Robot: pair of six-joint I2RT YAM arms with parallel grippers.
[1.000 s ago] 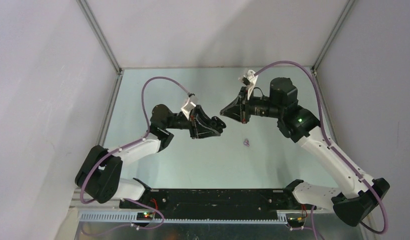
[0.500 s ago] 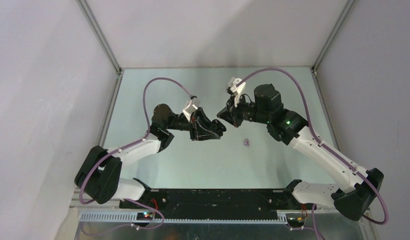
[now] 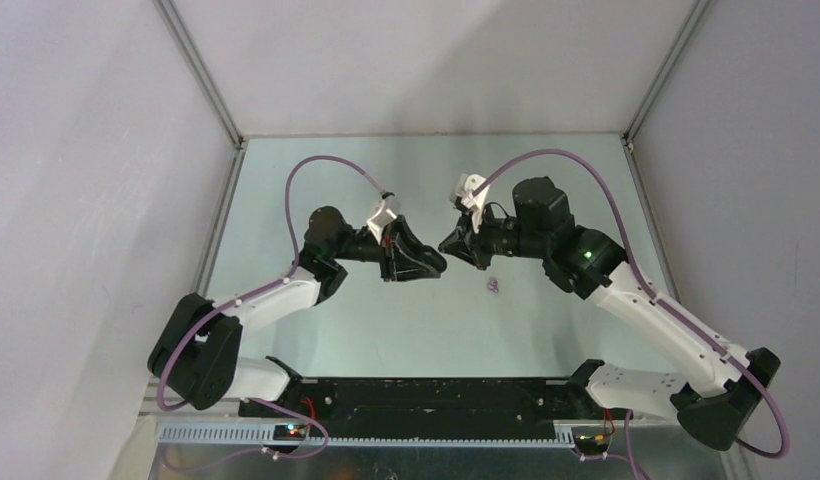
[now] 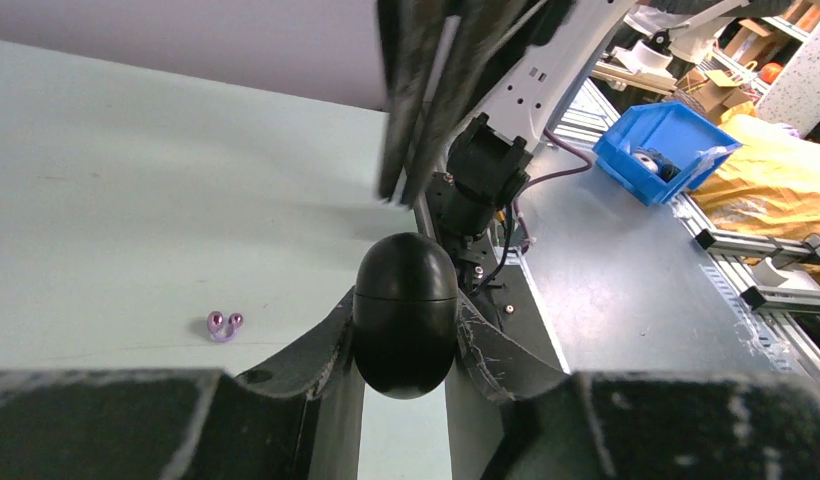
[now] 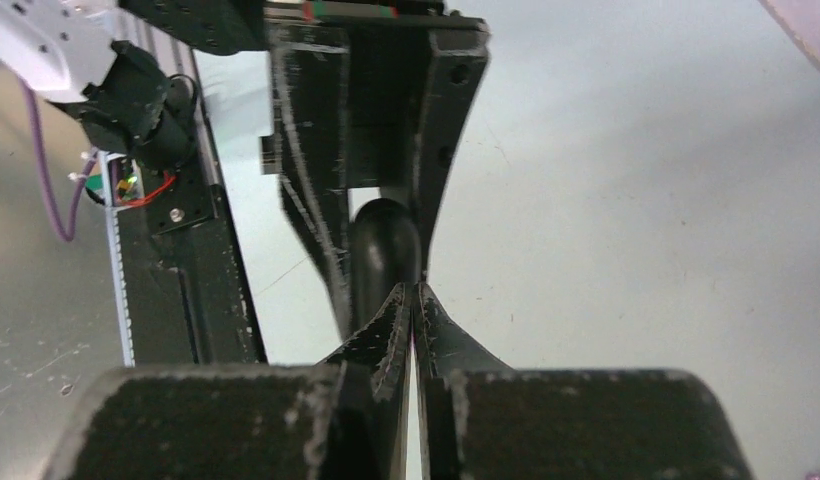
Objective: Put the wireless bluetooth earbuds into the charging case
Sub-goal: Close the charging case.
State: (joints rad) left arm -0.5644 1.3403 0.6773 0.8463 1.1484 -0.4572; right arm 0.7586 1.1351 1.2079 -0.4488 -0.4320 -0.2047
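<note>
1 black case (image 4: 406, 315), 1 purple earbud (image 4: 224, 324).

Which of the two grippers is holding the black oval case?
The left gripper: the black case sits clamped between its fingers, while the right gripper has its fingers pressed together.

I had the left arm (image 3: 276, 295) and right arm (image 3: 656, 310) bent inward, their wrists facing each other. The left pincer (image 3: 436, 264) was clamped on a black oval case (image 4: 406, 325). The right pincer (image 5: 414, 300) had its fingers pressed flat together, tips right at that case's end.
</note>
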